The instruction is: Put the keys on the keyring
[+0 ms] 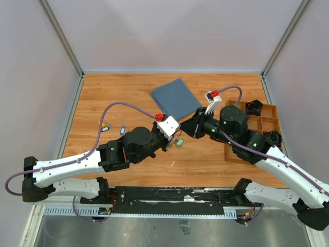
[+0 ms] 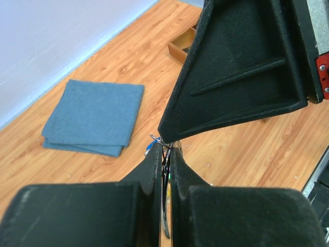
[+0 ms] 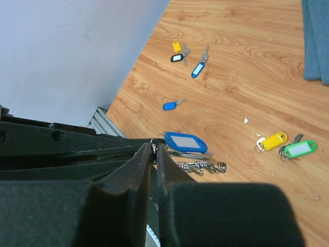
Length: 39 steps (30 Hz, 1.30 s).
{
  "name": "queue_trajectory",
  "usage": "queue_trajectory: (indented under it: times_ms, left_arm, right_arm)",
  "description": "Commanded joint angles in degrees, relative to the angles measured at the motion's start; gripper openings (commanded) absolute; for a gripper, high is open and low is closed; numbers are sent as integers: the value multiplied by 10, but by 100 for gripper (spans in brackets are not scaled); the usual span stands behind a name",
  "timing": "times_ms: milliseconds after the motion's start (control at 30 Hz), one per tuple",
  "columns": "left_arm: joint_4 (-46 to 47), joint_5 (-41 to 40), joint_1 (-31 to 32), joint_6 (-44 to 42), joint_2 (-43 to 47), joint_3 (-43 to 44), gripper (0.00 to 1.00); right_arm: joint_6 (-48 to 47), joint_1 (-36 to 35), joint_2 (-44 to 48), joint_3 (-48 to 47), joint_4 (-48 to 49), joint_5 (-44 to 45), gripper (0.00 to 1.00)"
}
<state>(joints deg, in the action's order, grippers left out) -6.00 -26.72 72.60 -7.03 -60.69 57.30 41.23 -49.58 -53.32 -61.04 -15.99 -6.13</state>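
Now we clench the left gripper [image 2: 165, 154] on the keyring [image 2: 163, 145] | right gripper [image 3: 155, 146] jaws nearly together beside it — whether they grip, we cannot tell | risk: thin wire could twist free, dropping the blue-tagged key [image 3: 185, 142]

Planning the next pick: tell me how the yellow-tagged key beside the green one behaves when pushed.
The yellow-tagged key lies flat on the table, so it probably slides rather than rolls. Its small plastic tag suggests it is light. Nudged, it may bump the green-tagged key alongside.

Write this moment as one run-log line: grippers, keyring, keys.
left gripper: shut on keyring | right gripper: tips at keyring, grip unclear | blue-tagged key: at keyring | other keys: loose on table
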Motion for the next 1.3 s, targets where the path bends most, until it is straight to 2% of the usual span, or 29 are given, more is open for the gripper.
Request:
queue_trajectory:
  times_ms: [0, 33, 267, 500, 600, 700, 800, 1000, 1133, 1267]
  left_arm:
    - [26, 9, 3, 7, 15, -4, 1]
    - [26, 12, 4, 7, 15, -5, 1]
    - [26, 35, 3, 17, 25, -13, 54]
    - [31, 18, -4, 37, 56, -30, 75]
    - [30, 17, -32, 55, 65, -36, 82]
    - [26, 21, -65, 73, 64, -44, 93]
    - [24, 20, -98, 95, 61, -52, 98]
    - [12, -14, -124, 120, 63, -64, 99]
    - [3, -46, -125, 124, 86, -66, 99]
    - [-20, -88, -125, 125, 112, -62, 99]
  right_arm:
    - [14, 5, -3, 9, 34, -12, 4]
    - [13, 5, -4, 8, 37, -14, 1]
    - [-49, 5, -3, -14, -29, 30, 0]
    - [-102, 5, -8, -34, -130, 79, 1]
    - [-130, 5, -19, -57, -193, 92, 0]
    - [-156, 5, -30, -82, -262, 98, 0]
    - [-184, 5, -50, -112, -348, 100, 0]
    - [-229, 8, -107, -150, -505, 70, 0]
    - [-262, 8, -168, -142, -519, 27, 0]
    - [-301, 7, -268, -161, -508, -22, 0]
